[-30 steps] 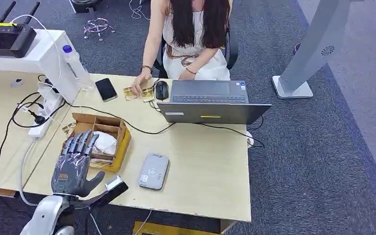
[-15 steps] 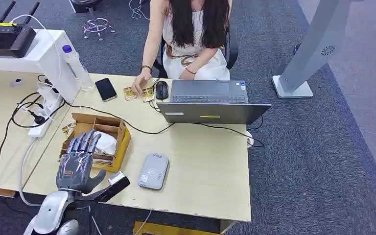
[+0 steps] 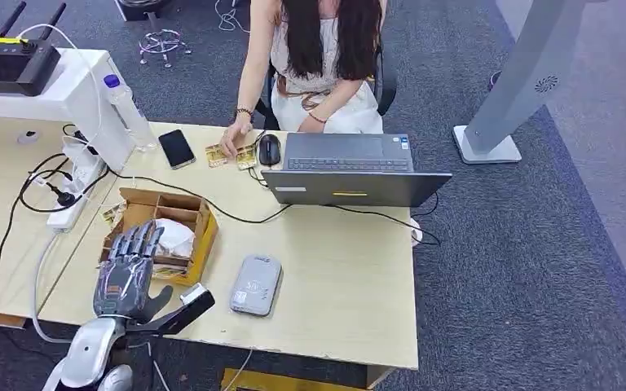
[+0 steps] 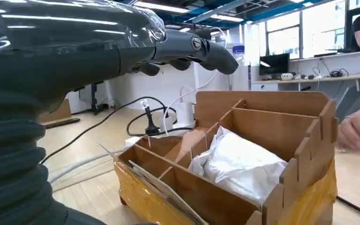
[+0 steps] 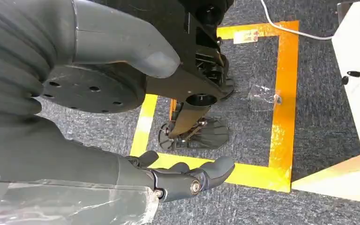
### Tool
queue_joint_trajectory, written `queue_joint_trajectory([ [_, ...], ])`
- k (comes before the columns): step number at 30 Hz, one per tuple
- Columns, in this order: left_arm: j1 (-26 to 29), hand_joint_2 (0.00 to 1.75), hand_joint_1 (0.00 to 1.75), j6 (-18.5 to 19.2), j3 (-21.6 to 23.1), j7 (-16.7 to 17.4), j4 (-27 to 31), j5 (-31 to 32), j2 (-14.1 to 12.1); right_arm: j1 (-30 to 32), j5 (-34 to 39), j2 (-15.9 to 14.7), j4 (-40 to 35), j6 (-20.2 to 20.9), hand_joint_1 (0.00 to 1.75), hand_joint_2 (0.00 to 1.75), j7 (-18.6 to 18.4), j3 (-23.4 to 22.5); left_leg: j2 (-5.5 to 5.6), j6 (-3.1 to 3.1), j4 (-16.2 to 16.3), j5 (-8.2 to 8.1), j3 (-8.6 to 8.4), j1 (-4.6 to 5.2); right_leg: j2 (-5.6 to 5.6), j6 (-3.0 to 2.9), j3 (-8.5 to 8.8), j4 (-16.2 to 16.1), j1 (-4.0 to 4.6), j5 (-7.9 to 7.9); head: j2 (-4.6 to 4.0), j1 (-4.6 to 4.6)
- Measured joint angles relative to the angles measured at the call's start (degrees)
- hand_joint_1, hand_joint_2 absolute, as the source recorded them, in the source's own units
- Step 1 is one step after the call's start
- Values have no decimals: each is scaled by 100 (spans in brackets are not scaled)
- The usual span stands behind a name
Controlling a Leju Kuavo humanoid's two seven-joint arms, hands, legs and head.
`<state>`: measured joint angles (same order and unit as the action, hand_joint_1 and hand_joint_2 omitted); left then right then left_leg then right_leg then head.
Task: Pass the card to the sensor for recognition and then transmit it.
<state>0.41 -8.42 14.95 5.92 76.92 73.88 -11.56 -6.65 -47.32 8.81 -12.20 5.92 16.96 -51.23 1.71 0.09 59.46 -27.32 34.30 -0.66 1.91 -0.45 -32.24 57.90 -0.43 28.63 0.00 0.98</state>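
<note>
Over the cardboard box [image 3: 167, 232], the left robot hand [image 3: 126, 273] hovers with fingers spread, holding nothing; the sensor [image 3: 256, 285] lies just beside the box on the bench [image 3: 334, 285]. The right robot hand [image 5: 178, 180] hangs empty, fingers loosely apart.

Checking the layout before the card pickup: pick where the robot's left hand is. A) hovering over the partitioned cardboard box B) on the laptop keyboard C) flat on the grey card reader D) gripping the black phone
A: the left hand hovers, fingers extended, over the brown partitioned cardboard box, holding nothing; the flat grey card reader lies apart beside it.
</note>
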Motion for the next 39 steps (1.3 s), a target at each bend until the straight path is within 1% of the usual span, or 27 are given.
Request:
queue_joint_trajectory([
  [4, -26, 175, 0, 79, -2, 0, -13, 0, 18, -1, 0, -2, 0, 0, 0, 175, -11, 0, 1, 0, 0, 0, 0, 0, -1, 0, 0, 0, 0, 0, 0, -2],
  [16, -64, 175, 0, 149, -7, 2, -37, 7, 46, 1, 20, -9, 0, -26, 0, 175, -42, 0, 0, 0, 0, 0, 0, 0, 0, 0, 0, 0, 0, 0, 0, 0],
  [26, -132, 175, 0, 210, -9, 216, -44, 140, 103, 5, 79, -20, 0, -96, 0, 175, -74, -7, 0, 0, 0, 0, 0, 0, 0, 0, 0, 0, 0, 0, 0, -2],
  [37, -201, 175, 0, 313, -11, 227, -48, 155, 157, 9, 96, -55, 2, -105, 0, 175, -118, -59, 0, 0, 1, 0, 0, 0, 0, 0, 0, 0, 0, 0, 0, 0],
  [38, -203, 175, 93, 324, -11, 227, -48, 157, 162, 9, 94, -55, 2, -112, 0, 175, -118, -72, 0, 0, 1, 0, 0, 0, 0, 0, 0, 0, 0, 0, 0, 0],
  [39, -206, 175, 175, 341, -11, 227, -48, 164, 162, 9, 94, -57, 2, -114, 0, 175, -120, -85, 0, 0, 1, 0, 0, 0, 0, 0, 0, 0, 0, 0, 0, 0],
])
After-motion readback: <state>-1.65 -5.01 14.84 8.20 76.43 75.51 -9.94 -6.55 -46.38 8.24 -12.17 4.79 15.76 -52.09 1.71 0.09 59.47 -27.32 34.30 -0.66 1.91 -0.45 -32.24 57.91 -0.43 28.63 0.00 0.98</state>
